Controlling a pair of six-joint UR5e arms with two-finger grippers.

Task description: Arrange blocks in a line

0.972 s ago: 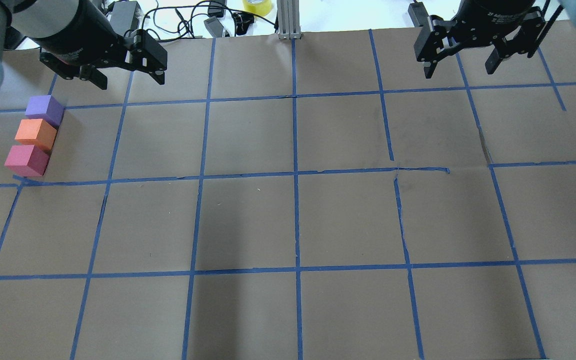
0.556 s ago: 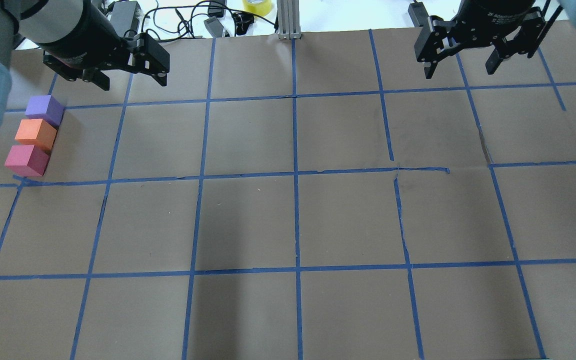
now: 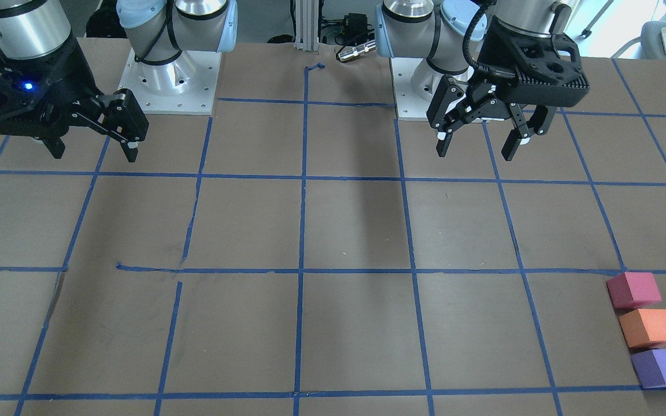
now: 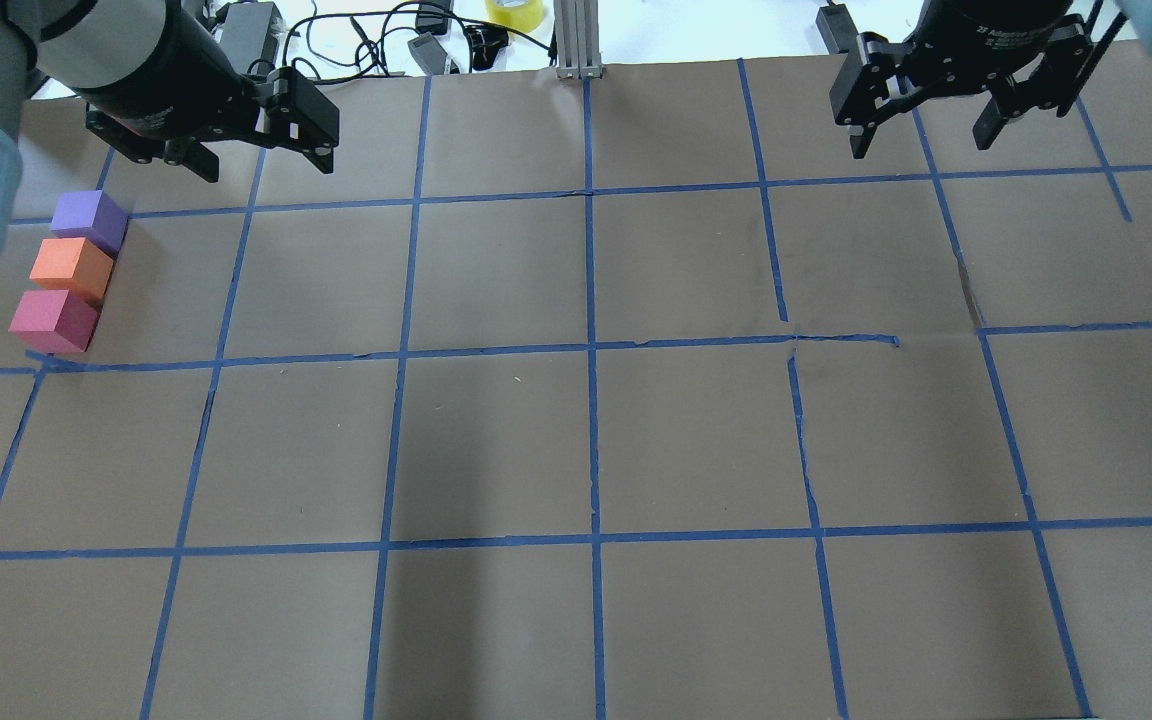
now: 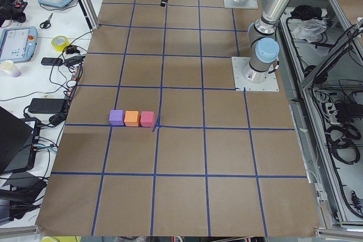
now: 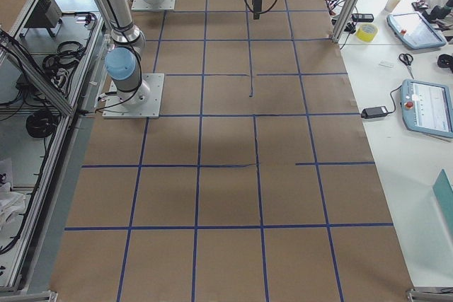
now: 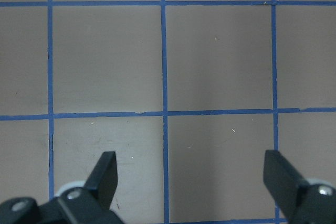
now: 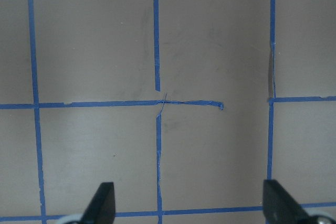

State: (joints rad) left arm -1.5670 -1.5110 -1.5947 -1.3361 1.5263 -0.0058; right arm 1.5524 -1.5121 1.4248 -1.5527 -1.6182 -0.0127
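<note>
Three small foam blocks lie touching in a straight row near the table's left edge: purple block [image 4: 88,220], orange block [image 4: 71,267], pink-red block [image 4: 53,320]. They also show in the front-facing view, pink-red [image 3: 633,290], orange [image 3: 648,327], purple [image 3: 661,368], and in the exterior left view [image 5: 132,118]. My left gripper [image 4: 266,165] [image 3: 475,151] hangs open and empty above the table, to the right of the row and beyond it. My right gripper [image 4: 918,145] [image 3: 95,155] is open and empty at the far right. Both wrist views show only taped grid squares.
The brown paper table [image 4: 496,440] bears a blue tape grid. Cables, a power brick and a yellow tape roll [image 4: 514,12] lie beyond the far edge beside an aluminium post [image 4: 576,40]. The arm bases [image 3: 171,75] stand at the robot's side.
My left gripper has not moved, staying open. The blocks and the right gripper have not moved.
</note>
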